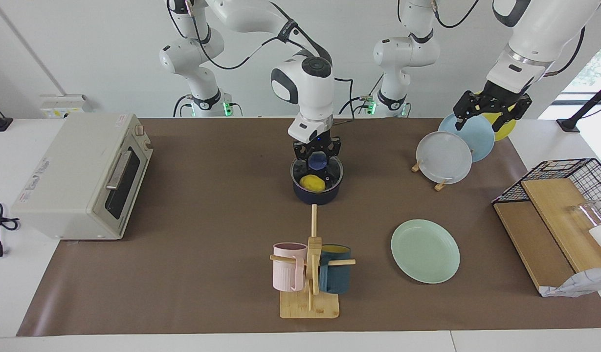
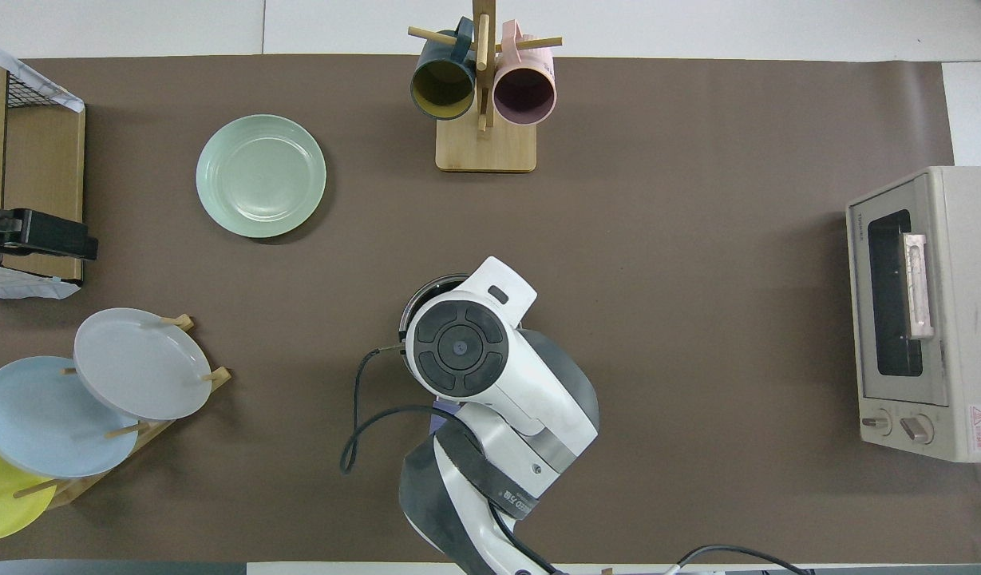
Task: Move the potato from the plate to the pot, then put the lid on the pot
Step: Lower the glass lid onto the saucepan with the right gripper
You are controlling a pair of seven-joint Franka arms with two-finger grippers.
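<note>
– Where's the potato [image 1: 313, 183]?
– In the pot [image 1: 317, 191], mid-table. The mint plate [image 1: 425, 251] sits bare toward the left arm's end, farther from the robots.
– And the lid [image 1: 317, 169]?
– On the pot, or just touching its rim; hard to say if it's fully seated. The right gripper [image 1: 318, 155] is clamped on its blue knob.
– Left gripper [image 1: 491, 108]?
– Up over the plate rack [image 1: 439, 185], jaws spread wide, holding nothing; that arm waits.

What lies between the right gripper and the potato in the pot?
The glass lid, held by its blue knob in the right gripper, covers the potato; facing view.
</note>
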